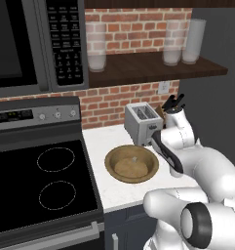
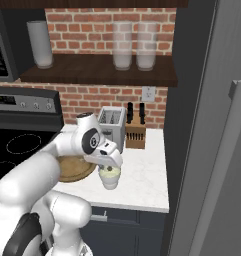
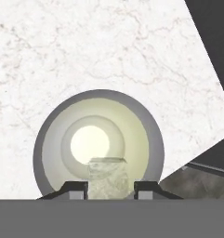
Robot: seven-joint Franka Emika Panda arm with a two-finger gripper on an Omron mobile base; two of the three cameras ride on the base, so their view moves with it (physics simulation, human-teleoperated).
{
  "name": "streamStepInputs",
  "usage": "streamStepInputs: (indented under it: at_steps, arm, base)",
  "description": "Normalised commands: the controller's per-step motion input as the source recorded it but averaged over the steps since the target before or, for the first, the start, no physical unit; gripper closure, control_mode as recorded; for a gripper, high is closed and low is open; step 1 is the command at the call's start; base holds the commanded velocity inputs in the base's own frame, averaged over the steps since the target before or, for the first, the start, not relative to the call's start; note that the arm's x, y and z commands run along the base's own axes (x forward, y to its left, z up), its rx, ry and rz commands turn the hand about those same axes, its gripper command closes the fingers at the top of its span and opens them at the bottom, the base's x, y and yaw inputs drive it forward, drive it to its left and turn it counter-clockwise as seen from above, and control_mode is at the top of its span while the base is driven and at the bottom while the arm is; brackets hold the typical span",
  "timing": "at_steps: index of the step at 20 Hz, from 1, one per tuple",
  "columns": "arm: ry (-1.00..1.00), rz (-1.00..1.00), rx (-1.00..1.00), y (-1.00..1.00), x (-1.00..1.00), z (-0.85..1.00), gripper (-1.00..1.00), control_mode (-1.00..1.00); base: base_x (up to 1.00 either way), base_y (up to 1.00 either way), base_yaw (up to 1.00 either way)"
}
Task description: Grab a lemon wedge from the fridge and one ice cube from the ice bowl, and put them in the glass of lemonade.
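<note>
Nearest the hand camera are the two dark fingertips [image 3: 75,189] of the tool [image 3: 107,188], open around a pale, cloudy ice cube [image 3: 107,176] that does not quite fill the gap between them. Directly beneath the cube sits the glass of lemonade [image 3: 48,139], seen from straight above as a grey rim around pale yellow liquid, so the cube is over its mouth, toward the near edge of the rim. From the right base view the tool [image 2: 110,169] is poised just above that same small whitish cup [image 2: 109,180], which stands on the white marble worktop [image 2: 142,180] near its front edge.

Just beside the cup, on the stove side, lies the ice bowl [image 2: 74,170], wide, shallow and wooden, partly hidden by the arm there; the left base view shows it [image 1: 132,163] whole, with one small pale lump near the middle. Behind the bowl stands a silver toaster [image 1: 142,123], and beside that a wooden knife block [image 2: 135,132] against the brick wall. A dark wooden shelf [image 2: 99,70] above carries tall clear glasses [image 2: 122,45]. The black stovetop [image 1: 41,185] lies at the worktop's far side from the fridge [image 2: 212,150], whose dark grey door with its long bar handle stands shut at the worktop's other end. I cannot tell where the lemon wedge is.
</note>
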Motion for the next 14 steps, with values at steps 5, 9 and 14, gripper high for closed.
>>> streamStepInputs:
  at_steps: [5,9,14]
  arm:
    - [0.01,0.00,0.00,0.00,0.00,0.00,-1.00,-1.00]
    - [0.00,0.00,0.00,0.00,-0.01,0.09,-1.00,-1.00]
    - [-0.01,0.00,0.00,0.00,-0.42,0.36,-1.00,-1.00]
  base:
    - [0.00,0.00,0.00]
    - [0.00,0.00,0.00]
    - [0.00,0.00,0.00]
